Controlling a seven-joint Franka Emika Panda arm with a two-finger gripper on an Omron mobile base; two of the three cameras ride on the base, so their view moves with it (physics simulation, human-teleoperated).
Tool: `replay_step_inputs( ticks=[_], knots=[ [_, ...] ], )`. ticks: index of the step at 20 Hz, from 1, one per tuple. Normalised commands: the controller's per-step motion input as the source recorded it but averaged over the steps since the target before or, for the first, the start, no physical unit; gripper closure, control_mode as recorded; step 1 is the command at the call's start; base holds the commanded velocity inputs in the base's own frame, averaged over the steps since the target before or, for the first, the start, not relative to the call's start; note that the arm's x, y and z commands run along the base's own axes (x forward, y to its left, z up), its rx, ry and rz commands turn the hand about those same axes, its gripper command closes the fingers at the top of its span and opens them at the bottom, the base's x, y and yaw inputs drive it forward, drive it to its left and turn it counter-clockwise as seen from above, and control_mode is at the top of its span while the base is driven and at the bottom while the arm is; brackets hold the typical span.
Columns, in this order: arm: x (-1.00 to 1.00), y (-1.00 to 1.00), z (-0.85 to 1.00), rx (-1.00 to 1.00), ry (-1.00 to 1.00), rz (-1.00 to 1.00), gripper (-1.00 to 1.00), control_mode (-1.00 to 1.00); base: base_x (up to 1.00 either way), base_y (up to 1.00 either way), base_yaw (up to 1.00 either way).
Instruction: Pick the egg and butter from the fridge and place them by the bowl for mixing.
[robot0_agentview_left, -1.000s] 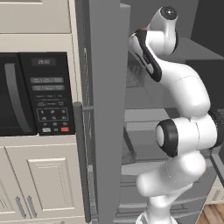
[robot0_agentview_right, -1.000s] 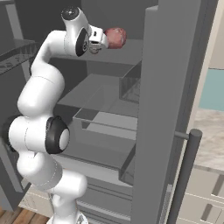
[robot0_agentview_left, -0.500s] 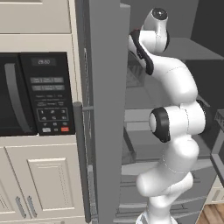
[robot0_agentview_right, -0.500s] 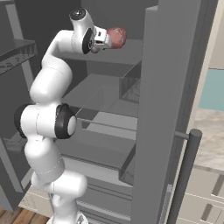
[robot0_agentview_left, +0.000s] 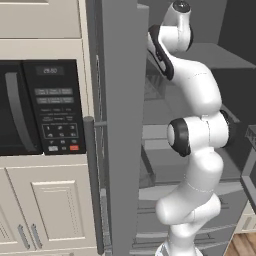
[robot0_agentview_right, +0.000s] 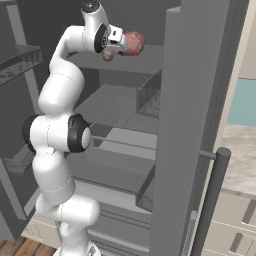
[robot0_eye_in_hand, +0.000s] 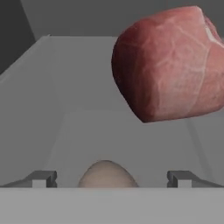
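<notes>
Egg (robot0_eye_in_hand: 106, 174) sits low in the hand view, its pale dome rising between our two finger tips (robot0_eye_in_hand: 41, 178), which stand wide apart with nothing in them. We have the gripper (robot0_eye_in_hand: 110, 180) spread and centred on the egg, but neither tip touches the shell that we can see, so we judge the grasp not yet made.

Just beyond the egg, up and to one side in that view, looms the lumpy red-pink chunk (robot0_eye_in_hand: 170, 63). In the right base view the same chunk (robot0_agentview_right: 131, 43) shows right at the hand, on the upper shelf (robot0_agentview_right: 142, 52) of the fridge (robot0_agentview_right: 200, 100), whose door (robot0_agentview_left: 122, 125) stands open beside the arm.

What worries us from here:
- We may close before the egg is deep enough between the tips. It is smooth and rounded, so tips that catch only its near curve could squeeze it forward, and it would roll away along the shelf.
- If we push in further to seat it, the hand could nudge the chunk, which looks close. A shove there might knock the chunk into the egg or drive both toward the back.
- An off-centre pinch could let the egg pivot and drop when we lift and draw it out past the shelf edge.

We cannot make out the butter or the bowl from here.
</notes>
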Motion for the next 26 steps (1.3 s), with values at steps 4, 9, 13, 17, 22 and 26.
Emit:
replay_step_inputs(
  ticks=[4, 9, 13, 17, 22, 26],
  knots=[
    [-0.40, 0.00, -0.19, 0.03, 0.15, -0.03, -1.00, -1.00, 0.00, 0.00, 0.00],
    [-0.17, 0.00, -0.10, 0.00, 0.05, -0.01, -1.00, -1.00, 0.00, 0.00, 0.00],
    [0.24, 0.00, -0.05, 0.00, -0.04, 0.00, -1.00, -1.00, 0.00, 0.00, 0.00],
    [0.31, 0.00, -0.11, 0.00, -0.03, 0.00, -1.00, -1.00, 0.00, 0.00, 0.00],
    [0.04, 0.00, -0.13, 0.00, 0.01, 0.00, -1.00, -1.00, 0.00, 0.00, 0.00],
    [0.00, 0.00, -0.13, 0.00, 0.07, 0.00, 1.00, -1.00, 0.00, 0.00, 0.00]
  ],
)
